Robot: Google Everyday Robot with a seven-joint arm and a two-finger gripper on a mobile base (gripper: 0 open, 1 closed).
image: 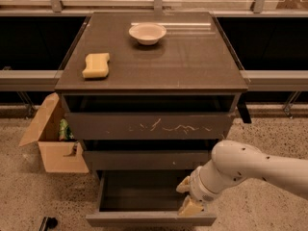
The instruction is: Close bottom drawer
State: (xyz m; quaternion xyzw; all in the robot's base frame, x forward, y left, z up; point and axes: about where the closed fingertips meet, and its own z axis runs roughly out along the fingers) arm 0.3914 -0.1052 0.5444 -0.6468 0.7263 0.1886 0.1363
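Observation:
The bottom drawer (144, 219) is the lowest of three in a dark grey-brown cabinet and stands pulled out, showing its dark shallow box (139, 191). Its plain flat front runs along the picture's lower edge. My gripper (188, 197) hangs at the end of the white arm (250, 167), over the right end of the open drawer, just behind its front. The cream fingers (191, 207) point down toward the front's top edge. Above it are the middle drawer front (144, 160) and the larger front with white scratches (149, 125).
On the cabinet top (192, 66) lie a yellow sponge (96, 65) and a white bowl (147, 33). An open cardboard box (53, 143) stands on the speckled floor at the cabinet's left. A small dark object (47, 223) lies at the lower left. Metal rails run behind.

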